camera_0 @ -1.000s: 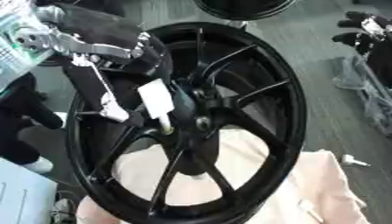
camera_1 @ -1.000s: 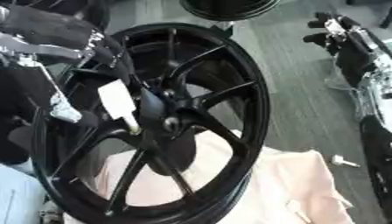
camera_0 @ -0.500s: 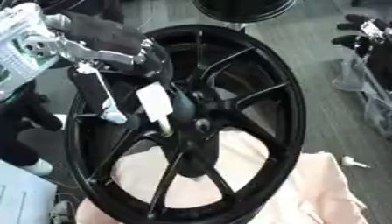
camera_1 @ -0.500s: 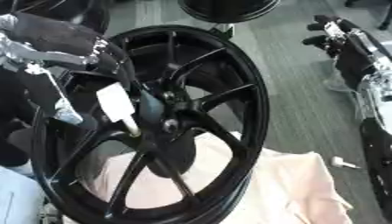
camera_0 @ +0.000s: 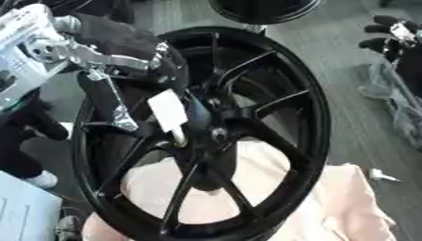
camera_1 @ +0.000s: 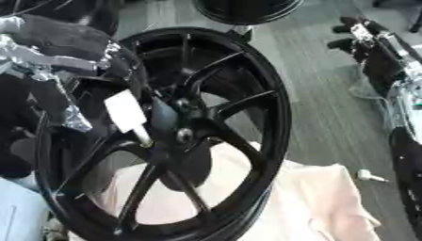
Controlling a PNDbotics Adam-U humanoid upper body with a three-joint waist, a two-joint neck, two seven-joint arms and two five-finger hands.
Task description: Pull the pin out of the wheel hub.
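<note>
A large black spoked wheel [camera_0: 272, 99] stands tilted on a pale pink cloth [camera_0: 346, 207]. At its hub [camera_0: 216, 134] a pale pin [camera_0: 178, 137] sticks out, topped by a white flat tab [camera_0: 168, 112]. My left hand [camera_0: 124, 42], black with silver parts, comes in from the upper left and hangs over the rim just above and left of the tab. How it meets the pin is hidden by blur. My right hand shows at the upper right in both views.
A second black wheel [camera_0: 262, 8] sits at the top edge. My right arm lines the right side. A small white piece [camera_1: 369, 176] lies on the grey floor. A person's dark legs [camera_0: 25, 136] stand at the left.
The whole picture has drifted slightly down and right, so the camera moved. My left hand stays by the tab and the pin stays in the hub.
</note>
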